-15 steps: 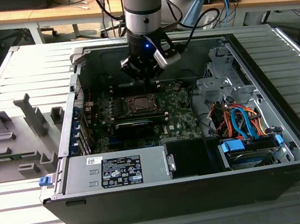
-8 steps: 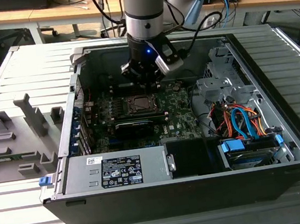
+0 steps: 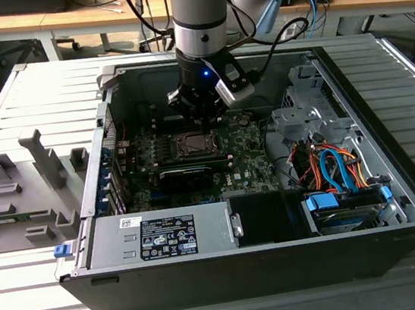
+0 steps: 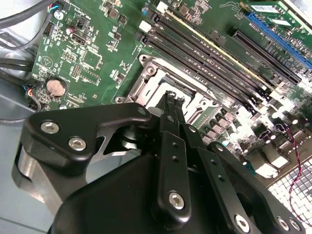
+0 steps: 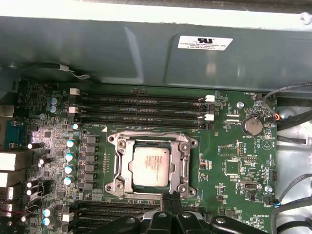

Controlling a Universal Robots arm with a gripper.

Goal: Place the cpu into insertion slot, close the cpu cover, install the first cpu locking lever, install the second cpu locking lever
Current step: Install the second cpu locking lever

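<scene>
1 open computer case (image 3: 282, 260) lies on its side on a grey slatted surface (image 3: 24, 95), and the robot arm (image 3: 200, 11) reaches down into it over the green motherboard (image 5: 229, 161). The cpu (image 5: 152, 165) sits flat in the insertion slot (image 5: 151, 189), its pale metal top facing up. The cpu cover (image 5: 123, 165) lies down around it, and the chip shows through the cover's central window. Whether the locking levers along the sides of the slot are latched cannot be told.

In both wrist views the black jaws are clenched, tips pressed together. They hang just beside one edge of the cover's frame, on the near side in the first wrist view. Whether the tips touch the frame, or pinch anything thin, cannot be told.

4 long dark memory slots run parallel to the far edge of the socket in the first wrist view, and a round coin cell (image 5: 253, 126) sits on the board near their ends, well apart from the cpu. In the exterior view a silver power supply (image 3: 164, 233) with a white label lies along the near wall of the case. Orange and blue cables (image 3: 331, 165) are bundled toward the exterior view's right. Several grey blocky fixtures (image 3: 43, 157) stand on the surface outside the case, at the exterior view's left.
</scene>
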